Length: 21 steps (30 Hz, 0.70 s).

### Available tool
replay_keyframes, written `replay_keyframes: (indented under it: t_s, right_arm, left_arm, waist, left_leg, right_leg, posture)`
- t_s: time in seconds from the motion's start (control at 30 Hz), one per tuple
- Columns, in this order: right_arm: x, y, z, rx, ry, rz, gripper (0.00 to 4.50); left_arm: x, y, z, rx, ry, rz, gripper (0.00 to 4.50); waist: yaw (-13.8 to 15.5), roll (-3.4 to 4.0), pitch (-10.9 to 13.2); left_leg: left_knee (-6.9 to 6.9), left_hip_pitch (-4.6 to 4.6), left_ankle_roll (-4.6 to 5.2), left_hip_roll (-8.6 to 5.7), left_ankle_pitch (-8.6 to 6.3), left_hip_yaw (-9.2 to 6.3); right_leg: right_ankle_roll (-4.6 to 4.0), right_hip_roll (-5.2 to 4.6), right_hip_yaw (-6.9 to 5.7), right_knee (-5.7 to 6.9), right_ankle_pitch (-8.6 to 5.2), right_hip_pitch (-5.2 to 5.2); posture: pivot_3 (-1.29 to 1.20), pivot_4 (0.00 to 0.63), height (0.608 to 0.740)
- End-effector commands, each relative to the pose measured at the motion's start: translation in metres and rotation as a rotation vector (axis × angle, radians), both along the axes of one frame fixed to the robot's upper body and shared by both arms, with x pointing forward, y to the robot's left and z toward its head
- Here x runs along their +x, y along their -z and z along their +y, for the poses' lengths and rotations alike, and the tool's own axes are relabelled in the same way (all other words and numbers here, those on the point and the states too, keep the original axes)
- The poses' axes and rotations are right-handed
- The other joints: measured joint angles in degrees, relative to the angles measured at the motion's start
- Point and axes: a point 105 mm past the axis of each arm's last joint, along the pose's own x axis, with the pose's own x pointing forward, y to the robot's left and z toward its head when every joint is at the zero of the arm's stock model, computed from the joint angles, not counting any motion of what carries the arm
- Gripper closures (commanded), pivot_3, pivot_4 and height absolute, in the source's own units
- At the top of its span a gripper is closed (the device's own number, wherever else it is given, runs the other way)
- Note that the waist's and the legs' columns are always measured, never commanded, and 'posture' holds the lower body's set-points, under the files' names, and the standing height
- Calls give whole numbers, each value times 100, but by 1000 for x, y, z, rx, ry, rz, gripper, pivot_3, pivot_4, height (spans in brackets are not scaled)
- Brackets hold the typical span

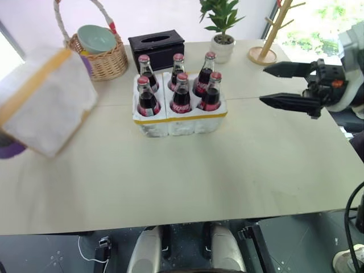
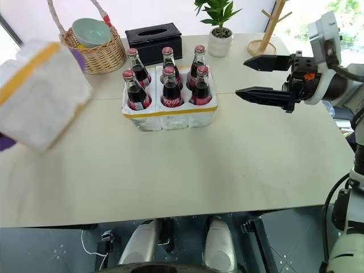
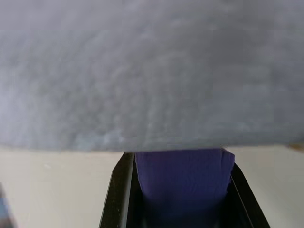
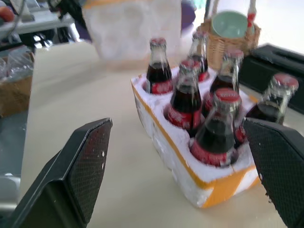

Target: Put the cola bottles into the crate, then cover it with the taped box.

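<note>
Several cola bottles [image 1: 181,91] with red caps stand in the wells of the crate [image 1: 187,118], a low white foam tray with a yellow band, at the table's middle back. The taped box [image 1: 46,101], white foam with yellow tape, hangs tilted over the table's left side. My left gripper [image 3: 178,161] is shut on a purple disc [image 3: 180,175] on the box's end. To the right of the crate my right gripper [image 1: 263,85] stands open and level, pointing at the bottles [image 4: 216,128] with nothing between its fingers [image 4: 88,161].
Behind the crate are a black tissue box [image 1: 156,45], a wicker basket [image 1: 105,60] holding a green bowl, a potted plant [image 1: 223,34] and a wooden stand [image 1: 264,45]. Bare tabletop [image 1: 187,176] stretches from the crate to the front edge.
</note>
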Motion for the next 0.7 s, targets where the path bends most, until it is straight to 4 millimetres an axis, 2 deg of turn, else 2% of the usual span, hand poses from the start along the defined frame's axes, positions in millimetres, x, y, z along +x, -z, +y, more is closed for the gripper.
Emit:
replay_keyframes:
  t_s: [0.03, 0.2, 0.43, 0.53, 0.63, 0.7]
  right_arm:
    - [-6, -8, -5, -10, 21, -55, 0]
    - [-5, -7, -4, 15, 43, -51, 0]
    - [-11, -5, -4, 50, 75, -50, 0]
    - [-15, -2, -5, 59, 88, -49, 0]
    - [-19, -1, -7, 73, 114, -49, 0]
    - [-22, -1, -9, 78, 128, -50, 0]
  left_arm:
    - [12, -64, -31, 89, 137, -365, 4119]
    - [29, -80, -73, 214, 299, -531, 4119]
    - [73, -102, -134, 512, 420, -738, 4119]
    - [87, -109, -156, 566, 458, -813, 4119]
    - [96, -106, -180, 737, 517, -848, 4119]
    - [100, -104, -194, 775, 545, -859, 4119]
  waist:
    - [14, -2, -1]
    - [-17, -2, -1]
    - [46, -6, -4]
    - [94, -8, -5]
    - [106, -8, -5]
    - [113, -9, -5]
  left_leg:
    - [4, -1, -3, -1, 2, -2]
    - [6, 1, -5, -4, 3, 5]
    - [13, 3, -1, -15, 4, 15]
    - [15, 11, 2, -15, 3, 14]
    - [15, 10, 3, -15, 3, 12]
    - [14, 10, 5, -15, 2, 12]
  right_leg:
    - [0, -1, 0, 1, 1, 1]
    - [12, 0, 2, 2, 8, 4]
    - [28, 5, -1, -2, 17, 27]
    - [32, 5, -1, -5, 19, 36]
    - [32, 5, -1, -5, 19, 35]
    - [32, 5, -1, -6, 19, 36]
  posture:
    - [0, 150, 736]
    - [0, 150, 736]
    - [0, 150, 736]
    - [0, 150, 736]
    - [0, 150, 736]
    - [0, 150, 736]
